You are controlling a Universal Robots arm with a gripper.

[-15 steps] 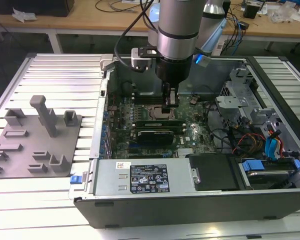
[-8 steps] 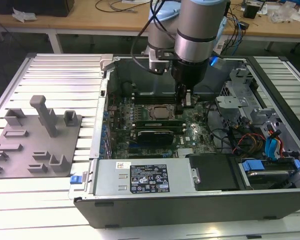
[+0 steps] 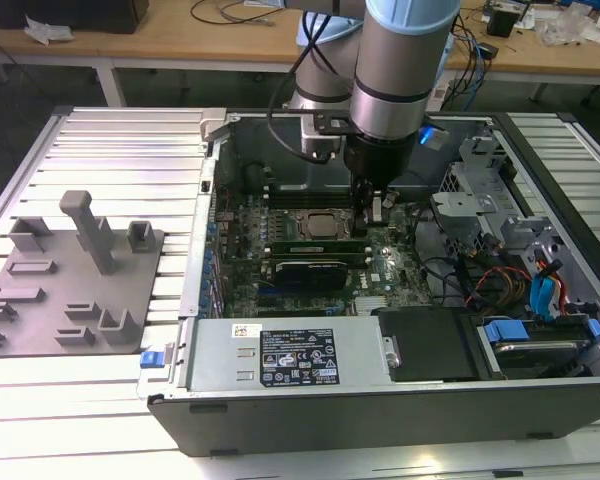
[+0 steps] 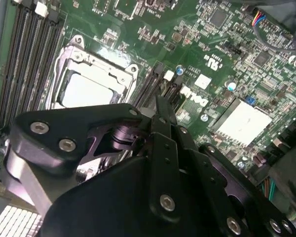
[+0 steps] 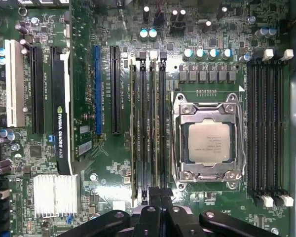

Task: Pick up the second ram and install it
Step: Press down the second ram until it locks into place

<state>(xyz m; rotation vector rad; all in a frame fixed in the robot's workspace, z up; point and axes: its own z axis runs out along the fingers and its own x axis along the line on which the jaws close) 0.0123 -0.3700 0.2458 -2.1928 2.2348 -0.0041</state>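
Observation:
My gripper (image 3: 373, 212) reaches down into the open computer case (image 3: 195, 250), next to the silver-framed processor (image 3: 315, 224). In the first wrist view its black fingers (image 5: 149, 200) are pressed together over the near end of the memory slots beside the processor (image 5: 208, 143). The second ram (image 5: 152, 123) stands edge-on in a slot directly under the fingertips. Another green stick (image 5: 133, 123) sits two slots away. In the second wrist view the gripper (image 4: 160, 106) points at the slot ends by the white clips (image 4: 168, 74). Whether the tips touch the stick is hidden.
A grey fixture plate (image 3: 40, 310) with an upright post (image 3: 90, 235) lies at the exterior view's left. A graphics card (image 5: 61, 108) and a finned heat sink (image 5: 54, 195) flank the slots. Four bare slots (image 5: 266, 128) lie beyond the processor. Cables and drive bays (image 3: 510, 280) crowd the exterior view's right.

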